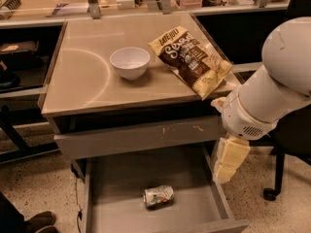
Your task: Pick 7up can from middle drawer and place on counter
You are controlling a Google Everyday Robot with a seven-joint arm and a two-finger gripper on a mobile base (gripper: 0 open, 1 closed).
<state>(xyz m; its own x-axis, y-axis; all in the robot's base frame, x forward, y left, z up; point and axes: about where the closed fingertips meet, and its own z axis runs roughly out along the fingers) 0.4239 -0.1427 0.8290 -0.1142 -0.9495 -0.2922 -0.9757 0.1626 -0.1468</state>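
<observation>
The 7up can (pixel 158 196), silvery with green marks, lies on its side on the flat grey bottom of the open middle drawer (pixel 121 178), near its front middle. The tan counter (pixel 82 81) with a curved arc mark is above it. My white arm comes in from the right. Its gripper (pixel 227 166), cream-coloured, hangs by the drawer's right side wall, to the right of the can and above it, apart from it.
A white bowl (pixel 129 62) and a brown-and-yellow chip bag (pixel 192 59) lie on the counter. A closed grey drawer front with white scratches (pixel 146 135) sits above the open drawer. A chair wheel (pixel 269 194) stands at right, a shoe (pixel 39 222) at bottom left.
</observation>
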